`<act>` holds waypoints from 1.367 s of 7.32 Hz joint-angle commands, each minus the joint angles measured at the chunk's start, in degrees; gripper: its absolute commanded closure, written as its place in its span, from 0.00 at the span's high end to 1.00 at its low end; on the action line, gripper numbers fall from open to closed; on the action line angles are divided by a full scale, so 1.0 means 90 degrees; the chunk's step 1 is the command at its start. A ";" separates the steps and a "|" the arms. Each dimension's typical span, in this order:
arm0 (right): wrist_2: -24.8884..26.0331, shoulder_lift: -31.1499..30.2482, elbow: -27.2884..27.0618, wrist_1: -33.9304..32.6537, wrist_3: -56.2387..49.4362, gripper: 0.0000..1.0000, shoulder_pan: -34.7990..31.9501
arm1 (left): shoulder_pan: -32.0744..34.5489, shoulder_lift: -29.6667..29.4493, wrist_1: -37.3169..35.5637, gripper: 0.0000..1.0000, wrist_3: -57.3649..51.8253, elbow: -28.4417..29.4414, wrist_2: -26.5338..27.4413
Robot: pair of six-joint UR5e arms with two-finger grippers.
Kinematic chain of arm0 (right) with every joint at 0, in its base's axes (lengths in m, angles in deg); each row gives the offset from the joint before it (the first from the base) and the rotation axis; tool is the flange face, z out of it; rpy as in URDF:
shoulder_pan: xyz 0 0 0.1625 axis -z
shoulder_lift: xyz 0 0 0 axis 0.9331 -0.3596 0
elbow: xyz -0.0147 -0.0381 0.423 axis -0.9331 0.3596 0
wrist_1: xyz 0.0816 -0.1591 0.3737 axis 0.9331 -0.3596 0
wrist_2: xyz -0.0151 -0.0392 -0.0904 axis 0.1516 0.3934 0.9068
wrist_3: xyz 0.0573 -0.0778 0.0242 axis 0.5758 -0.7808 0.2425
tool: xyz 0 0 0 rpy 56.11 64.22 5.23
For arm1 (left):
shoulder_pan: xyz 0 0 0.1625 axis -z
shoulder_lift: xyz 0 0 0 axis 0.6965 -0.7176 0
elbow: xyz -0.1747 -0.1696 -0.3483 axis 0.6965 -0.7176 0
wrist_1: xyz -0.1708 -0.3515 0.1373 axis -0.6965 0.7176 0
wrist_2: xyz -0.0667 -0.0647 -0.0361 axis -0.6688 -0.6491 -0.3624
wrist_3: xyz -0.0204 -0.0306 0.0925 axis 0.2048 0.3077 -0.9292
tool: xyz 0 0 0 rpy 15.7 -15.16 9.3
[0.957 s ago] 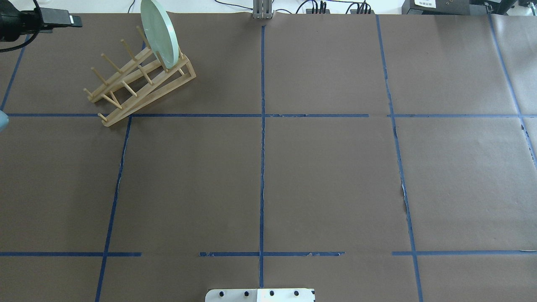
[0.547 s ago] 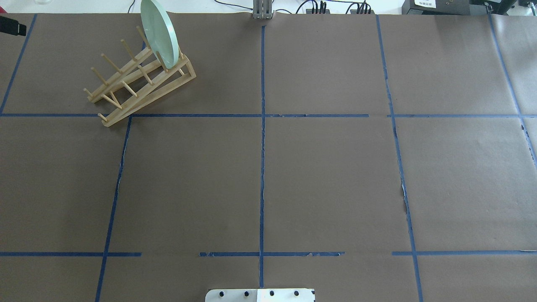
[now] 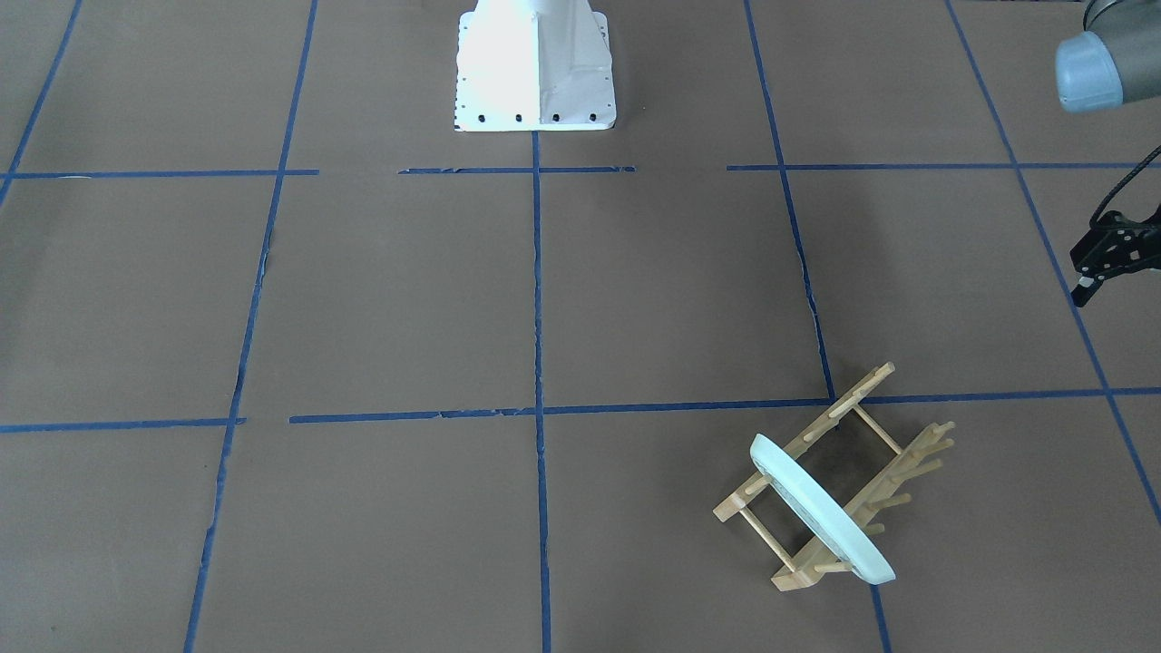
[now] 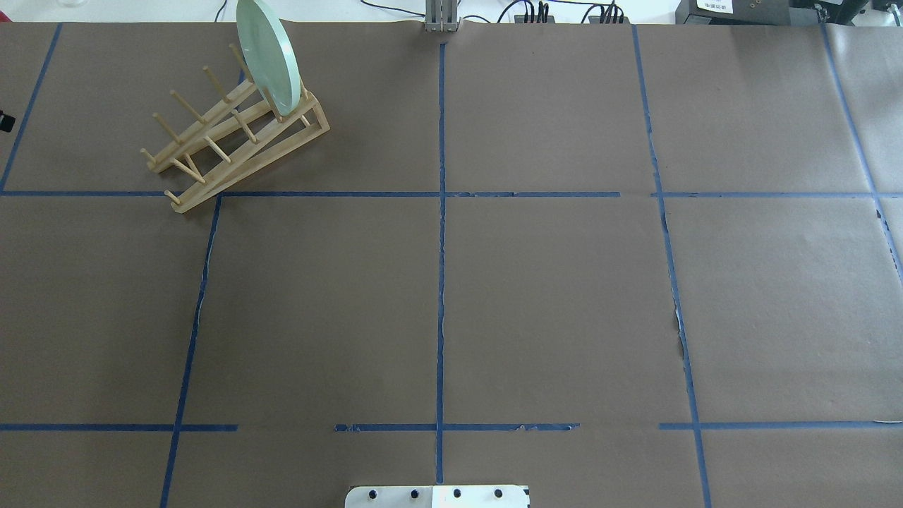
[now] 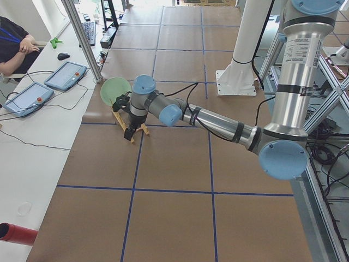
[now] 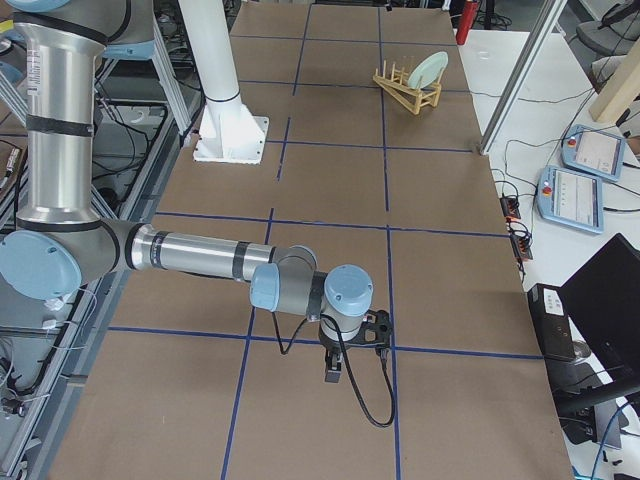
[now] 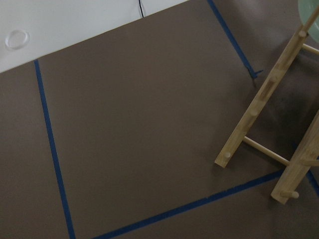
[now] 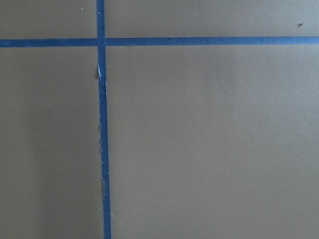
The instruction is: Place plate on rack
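Observation:
The pale mint-green plate (image 4: pixel 267 56) stands on edge between the pegs at the far end of the light wooden rack (image 4: pixel 226 144), also seen in the front-facing view with the plate (image 3: pixel 821 508) in the rack (image 3: pixel 871 453). My left gripper (image 3: pixel 1088 272) is at the front view's right edge, apart from the rack and empty; only part of it shows, so I cannot tell whether it is open or shut. My right gripper (image 6: pixel 340 362) hovers well above bare table far from the rack; I cannot tell its state.
The table is covered in brown paper with blue tape lines (image 4: pixel 441 247). The white robot base (image 3: pixel 533 68) stands at the near middle. Control tablets (image 5: pixel 65 75) and a seated operator (image 5: pixel 16 46) are beyond the table's far edge.
My left arm has drawn back leftward out of the overhead view, leaving only a sliver at the left edge. The plate and rack have not moved.

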 commanded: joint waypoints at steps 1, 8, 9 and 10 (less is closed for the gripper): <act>0.0000 0.0000 -0.0006 0.0000 0.0005 1.00 0.0000 | 0.0501 0.0595 -0.0049 1.00 -0.0360 0.0416 -0.0867; 0.0000 0.0000 -0.0006 0.0000 -0.0005 1.00 0.0000 | 0.1547 0.0832 -0.1817 1.00 -0.0936 0.0426 -0.0772; 0.0000 0.0000 -0.0006 0.0000 -0.0005 1.00 0.0000 | 0.1586 0.0832 -0.1817 1.00 -0.0946 0.0416 -0.0724; 0.0000 0.0000 -0.0006 0.0000 -0.0005 1.00 0.0000 | 0.1586 0.0842 -0.1817 1.00 -0.0965 0.0416 -0.0723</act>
